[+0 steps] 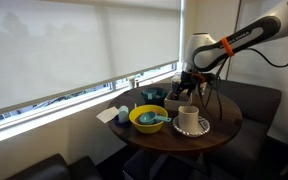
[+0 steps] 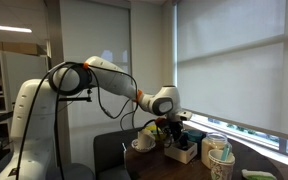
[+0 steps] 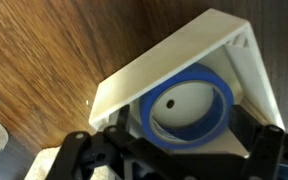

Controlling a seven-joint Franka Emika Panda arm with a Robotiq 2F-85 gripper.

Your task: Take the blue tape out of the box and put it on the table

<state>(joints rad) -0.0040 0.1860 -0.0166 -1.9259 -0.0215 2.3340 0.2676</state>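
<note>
While hanging spread wide just above the box, grips nothing at all. Shows as the end effector along the bottom of the wrist view, dark fingers apart to either side of the opening, touching neither wall nor roll as far as can be judged. Looks straight down onto the blue tape, lying flat inside the box with its hole upward and close against one wall. Rests, box and all, on the brown worktop, near the edge farthest from the camera in an exterior view, under the end effector. Sits behind the yellow bowl and the white cup, both nearer the front edge.

Counts, by judgement, as barely begun: lined up over the roll, nothing more. Not yet lowered into the box, not yet closed on the roll, not yet lifted. Leaves the whole carrying part: going down between the walls, pinching the ring, raising it clear of the rim, moving to a bare patch of worktop and letting go there. Calls for care with the tight fit against the wall, likely the awkward bit.
</note>
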